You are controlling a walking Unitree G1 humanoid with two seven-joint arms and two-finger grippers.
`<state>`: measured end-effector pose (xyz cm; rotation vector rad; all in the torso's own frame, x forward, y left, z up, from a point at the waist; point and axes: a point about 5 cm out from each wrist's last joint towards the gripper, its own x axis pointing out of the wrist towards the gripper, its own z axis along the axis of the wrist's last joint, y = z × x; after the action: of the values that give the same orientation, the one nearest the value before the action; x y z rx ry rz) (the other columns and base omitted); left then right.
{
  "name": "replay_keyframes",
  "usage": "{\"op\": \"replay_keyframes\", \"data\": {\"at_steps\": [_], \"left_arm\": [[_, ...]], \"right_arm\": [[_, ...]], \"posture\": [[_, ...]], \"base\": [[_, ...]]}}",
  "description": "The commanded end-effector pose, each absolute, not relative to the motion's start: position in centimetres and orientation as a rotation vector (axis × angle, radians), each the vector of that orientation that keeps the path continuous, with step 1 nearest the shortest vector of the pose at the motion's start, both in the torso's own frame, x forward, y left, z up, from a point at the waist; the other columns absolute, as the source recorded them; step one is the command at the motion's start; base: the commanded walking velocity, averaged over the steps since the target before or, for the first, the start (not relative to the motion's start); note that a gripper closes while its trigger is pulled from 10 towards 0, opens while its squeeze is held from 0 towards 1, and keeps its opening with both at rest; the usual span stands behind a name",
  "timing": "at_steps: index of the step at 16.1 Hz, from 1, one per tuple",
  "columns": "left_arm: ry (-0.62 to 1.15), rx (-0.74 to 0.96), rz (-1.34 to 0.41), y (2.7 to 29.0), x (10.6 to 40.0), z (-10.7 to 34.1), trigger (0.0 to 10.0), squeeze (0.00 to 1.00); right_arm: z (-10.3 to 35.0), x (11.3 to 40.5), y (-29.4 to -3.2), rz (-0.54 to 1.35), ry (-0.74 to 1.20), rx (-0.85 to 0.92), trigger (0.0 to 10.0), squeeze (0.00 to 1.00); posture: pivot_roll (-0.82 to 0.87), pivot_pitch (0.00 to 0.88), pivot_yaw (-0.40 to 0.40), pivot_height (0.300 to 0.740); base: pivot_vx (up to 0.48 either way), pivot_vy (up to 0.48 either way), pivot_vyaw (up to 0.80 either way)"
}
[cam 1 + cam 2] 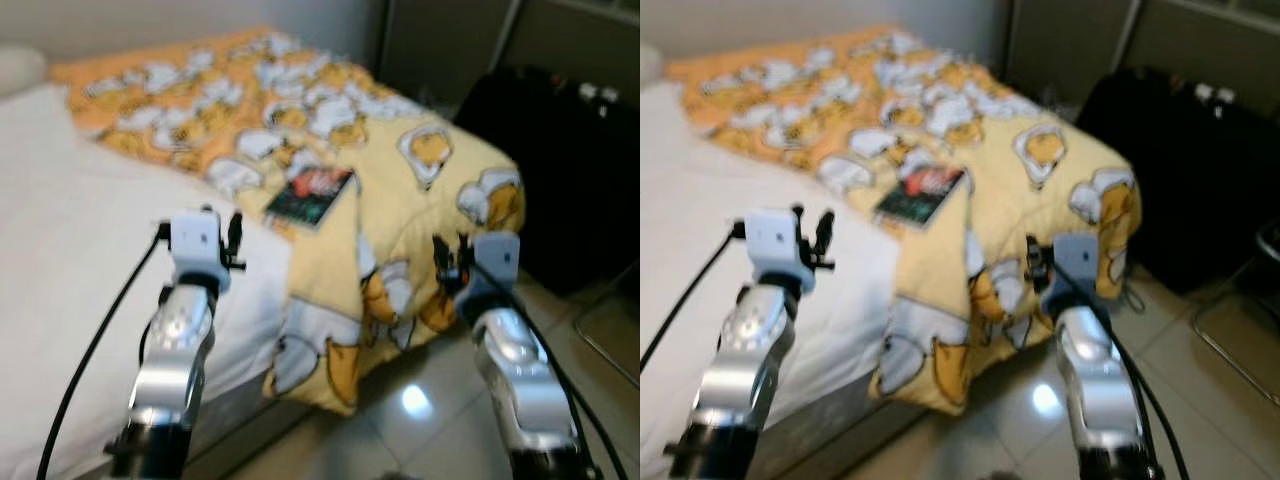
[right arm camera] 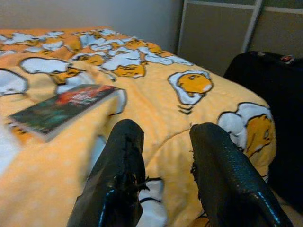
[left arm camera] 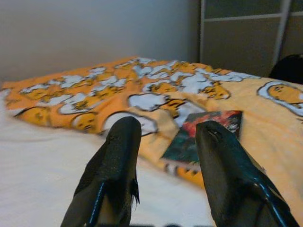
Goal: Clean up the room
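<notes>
Left end effector (image 3: pixel 163 142): fingers spread, empty, raised over the white sheet (image 1: pixel 70 230) at the bed's near edge; right end effector (image 2: pixel 163 142): fingers spread, empty, held off the bed's near right corner, above the floor (image 1: pixel 420 420). Book (image 1: pixel 310 196): lies flat on the yellow quilt (image 1: pixel 400 190), beyond both end effectors and between them, just right of the quilt's edge on the sheet; its long axis runs from near-left to far-right. The left end effector appears the nearer, the book lying ahead and slightly right of it, nothing between them; a reach from the right would cross the quilt's draped corner. Black bag (image 1: pixel 560 170): far right, beside the bed, well apart from the book.
</notes>
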<state>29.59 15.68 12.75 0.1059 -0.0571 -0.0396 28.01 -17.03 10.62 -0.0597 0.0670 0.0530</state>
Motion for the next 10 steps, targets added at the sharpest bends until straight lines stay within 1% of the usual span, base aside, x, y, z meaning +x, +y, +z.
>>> {"op": "replay_keyframes", "data": {"at_steps": [1, 2, 9, 10], "left_arm": [[-0.060, 0.103, -0.066, 15.02, 29.62, 12.83, 10.0, 0.00], [-0.061, 0.105, -0.068, 14.99, 29.62, 12.83, 10.0, 0.00], [-0.059, 0.116, -0.081, 14.83, 29.59, 12.77, 10.0, 0.00], [-0.059, 0.118, -0.081, 14.85, 29.59, 12.78, 10.0, 0.00]], "right_arm": [[10.81, 27.99, -17.42, 0.052, 0.058, -0.079, 10.0, 0.00], [10.69, 28.00, -17.39, 0.048, 0.063, -0.081, 10.0, 0.00], [10.36, 27.92, -17.44, 0.042, 0.079, -0.074, 10.0, 0.00], [10.34, 27.91, -17.09, 0.071, 0.082, -0.103, 10.0, 0.00]], "posture": [[0.02, 0.000, 0.018, 0.740], [0.02, 0.000, 0.018, 0.740], [0.02, 0.000, 0.021, 0.740], [0.02, 0.000, 0.021, 0.740]], "base": [[0.454, 0.000, 0.80], [0.454, 0.000, 0.80], [0.451, 0.000, 0.00], [0.439, 0.000, 0.80]]}}
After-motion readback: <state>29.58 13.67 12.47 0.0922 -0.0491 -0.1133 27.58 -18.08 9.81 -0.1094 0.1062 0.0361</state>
